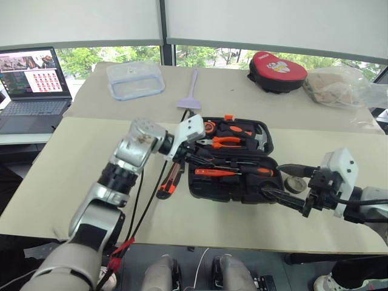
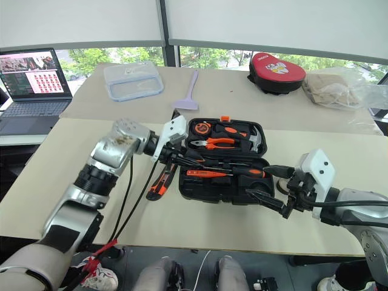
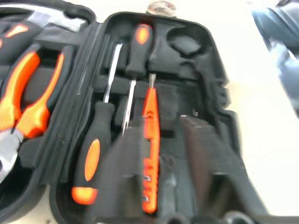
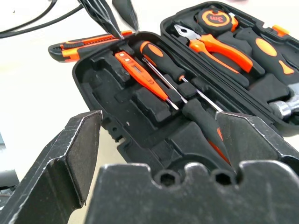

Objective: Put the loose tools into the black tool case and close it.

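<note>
Lying left of the open case (image 1: 233, 162), the knife (image 1: 168, 182); left end effector (image 1: 195, 159) closing above, right end effector (image 1: 280, 182) open.

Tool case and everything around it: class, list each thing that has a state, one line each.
black tool case: open, lying flat
tester screwdriver: in its slot
two screwdrivers: slotted
utility knife: loose on table
tape roll: loose beside case
left gripper: closing, empty
right gripper: open
clear box: lid on

case (image 1: 233, 182): open, flat | screwdrivers (image 4: 187, 88), tester (image 4: 140, 74): slotted | knife (image 1: 170, 182): left | tape (image 1: 295, 185): right
</note>
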Tool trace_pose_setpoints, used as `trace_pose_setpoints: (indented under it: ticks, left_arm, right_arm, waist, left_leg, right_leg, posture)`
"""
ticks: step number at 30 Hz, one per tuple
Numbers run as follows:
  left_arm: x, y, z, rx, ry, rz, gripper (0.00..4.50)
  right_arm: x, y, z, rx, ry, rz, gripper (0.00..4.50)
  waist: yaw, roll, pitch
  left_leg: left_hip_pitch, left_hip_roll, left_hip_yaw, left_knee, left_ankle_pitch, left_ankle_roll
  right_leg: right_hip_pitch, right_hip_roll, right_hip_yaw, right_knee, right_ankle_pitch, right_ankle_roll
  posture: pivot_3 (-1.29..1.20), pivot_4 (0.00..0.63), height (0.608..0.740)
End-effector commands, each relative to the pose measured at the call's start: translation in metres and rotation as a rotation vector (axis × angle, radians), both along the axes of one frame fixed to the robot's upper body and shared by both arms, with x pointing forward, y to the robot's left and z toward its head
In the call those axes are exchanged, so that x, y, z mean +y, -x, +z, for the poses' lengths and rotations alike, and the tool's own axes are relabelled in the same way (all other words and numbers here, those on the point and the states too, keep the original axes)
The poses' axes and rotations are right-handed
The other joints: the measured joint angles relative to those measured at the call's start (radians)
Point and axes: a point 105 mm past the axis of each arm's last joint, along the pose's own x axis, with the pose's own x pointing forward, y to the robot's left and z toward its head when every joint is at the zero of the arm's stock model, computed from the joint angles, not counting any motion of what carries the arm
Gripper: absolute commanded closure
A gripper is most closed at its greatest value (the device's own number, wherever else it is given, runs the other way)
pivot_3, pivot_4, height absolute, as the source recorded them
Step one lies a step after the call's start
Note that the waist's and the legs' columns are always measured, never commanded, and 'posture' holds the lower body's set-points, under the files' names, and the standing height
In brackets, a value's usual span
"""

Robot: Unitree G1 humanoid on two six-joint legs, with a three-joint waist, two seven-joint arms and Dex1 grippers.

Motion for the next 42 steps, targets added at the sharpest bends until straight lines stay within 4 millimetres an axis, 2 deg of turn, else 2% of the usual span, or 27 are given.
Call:
trace_pose_setpoints:
  ticks: [1,7,14,18,19,23,27,29,34,37,40,42]
  left_arm:
    - [-0.008,-0.006,0.000,-0.074,0.042,0.036,4.48]
    - [-0.012,0.003,-0.022,-0.078,0.022,-0.005,4.48]
    - [0.006,-0.005,-0.063,-0.141,-0.190,0.000,4.48]
    - [0.012,-0.010,-0.066,-0.130,-0.191,0.035,4.48]
    - [0.011,-0.010,-0.061,-0.123,-0.161,0.034,4.48]
    - [0.004,0.000,-0.012,-0.058,0.077,0.002,4.48]
    - [0.017,0.014,0.026,-0.039,0.185,-0.032,4.48]
    - [0.022,0.019,0.036,-0.037,0.202,-0.033,4.48]
    - [0.022,0.018,0.033,-0.097,0.200,0.027,4.48]
    - [0.026,0.018,0.042,-0.104,0.231,0.057,4.48]
    - [0.050,0.033,0.068,-0.077,0.277,0.067,3.76]
    - [0.063,0.044,0.076,-0.078,0.266,0.060,2.96]
  right_arm:
    - [0.000,0.000,0.009,-0.025,0.005,0.012,0.00]
    - [-0.002,-0.001,0.009,-0.025,0.018,0.006,0.00]
    - [-0.001,-0.001,0.009,-0.024,0.010,0.003,0.00]
    - [0.002,0.001,0.009,-0.023,-0.001,0.008,0.00]
    - [0.002,0.001,0.009,-0.023,-0.004,0.009,0.00]
    - [0.002,0.002,0.009,-0.021,-0.006,0.006,0.00]
    - [-0.003,0.001,0.008,-0.018,-0.003,-0.008,0.00]
    - [-0.004,0.001,0.008,-0.016,-0.004,-0.011,0.00]
    - [-0.004,-0.005,0.008,-0.017,-0.002,-0.004,0.00]
    - [-0.006,-0.007,0.009,-0.027,0.026,-0.012,0.00]
    - [-0.027,-0.001,0.010,-0.006,0.082,-0.057,0.00]
    - [-0.038,0.003,0.012,0.012,0.086,-0.083,0.00]
  waist:
    - [0.001,0.000,0.000]
    - [-0.001,0.000,0.000]
    - [0.000,0.000,0.000]
    - [-0.003,0.001,-0.002]
    - [-0.004,0.001,-0.002]
    - [-0.005,0.001,-0.002]
    - [-0.004,0.001,-0.002]
    - [-0.005,0.001,-0.002]
    - [-0.001,0.001,-0.002]
    - [-0.002,0.001,-0.002]
    - [-0.005,0.001,-0.002]
    - [-0.007,0.001,-0.002]
  left_leg:
    - [0.000,0.000,0.000,0.000,0.000,0.000]
    - [0.000,0.000,0.000,0.000,0.000,0.000]
    - [0.002,0.000,0.000,-0.001,0.000,0.000]
    - [0.006,0.000,-0.001,-0.001,0.000,0.000]
    - [0.007,0.000,-0.001,-0.001,0.000,0.000]
    - [0.007,0.000,-0.002,-0.002,0.000,0.000]
    - [0.000,0.000,-0.002,-0.001,0.000,0.000]
    - [0.000,0.000,-0.002,0.000,0.000,0.000]
    - [0.004,-0.001,-0.002,-0.001,0.000,0.000]
    - [0.004,-0.001,-0.002,-0.001,0.000,0.000]
    - [0.002,0.000,-0.002,-0.001,0.000,-0.001]
    - [0.001,0.000,-0.002,-0.002,0.001,-0.001]
  right_leg:
    - [0.000,0.000,0.000,0.000,0.000,0.000]
    - [0.000,0.000,0.000,0.000,0.000,0.000]
    - [0.002,0.000,-0.001,-0.001,0.000,0.000]
    - [0.007,-0.001,0.000,-0.001,0.000,0.000]
    - [0.007,-0.001,-0.001,-0.001,0.000,0.000]
    - [0.007,-0.001,-0.001,-0.001,0.000,0.000]
    - [0.000,-0.001,-0.001,0.000,0.000,0.000]
    - [0.000,0.000,-0.001,0.000,0.000,0.000]
    - [0.005,-0.001,-0.001,0.000,0.000,0.000]
    - [0.005,-0.001,-0.001,-0.001,0.000,0.001]
    - [0.002,-0.001,-0.001,0.000,0.000,0.000]
    - [0.001,0.000,-0.001,0.000,0.000,0.000]
  posture:
    - [0.00,0.150,0.731]
    - [0.00,0.150,0.731]
    - [0.00,0.150,0.731]
    - [0.00,0.150,0.731]
    - [0.00,0.150,0.731]
    - [0.00,0.150,0.731]
    - [0.00,0.150,0.731]
    - [0.00,0.150,0.731]
    - [0.00,0.150,0.731]
    - [0.00,0.150,0.731]
    - [0.00,0.150,0.731]
    - [0.00,0.150,0.731]
